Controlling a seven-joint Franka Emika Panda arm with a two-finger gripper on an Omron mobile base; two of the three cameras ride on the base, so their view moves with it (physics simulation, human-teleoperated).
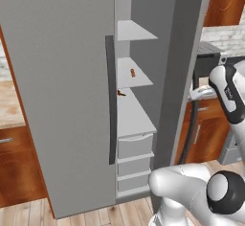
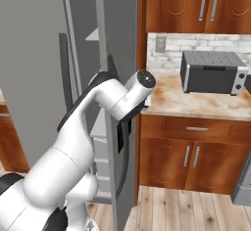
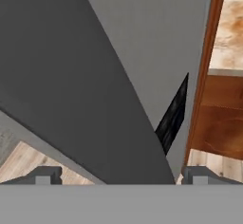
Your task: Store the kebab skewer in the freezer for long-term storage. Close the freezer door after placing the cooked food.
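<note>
The skewer [image 1: 121, 93] lay at the back left of a pale shelf [image 1: 134, 115] inside the freezer [image 1: 143, 52], just above the stacked drawers [image 1: 135, 146]; a second small brown item [image 1: 132, 73] stood on the shelf above it. The freezer door [image 1: 179, 76] stood ajar to the right of the compartment, its edge turned toward the room, while the wider grey door [image 1: 62, 91] with its long dark handle [image 1: 111, 100] stayed flat on the left. The white arm [image 2: 98, 122] reached around the open door's outer face, and the gripper [image 3: 121, 174] sat with its jaws spread wide, holding nothing, in front of the dark handle on the door's outer side. Beyond the door ran a counter [image 2: 196, 103] carrying a dark toaster oven [image 2: 213, 72], with wooden cabinets [image 2: 191, 151] below and above.
</note>
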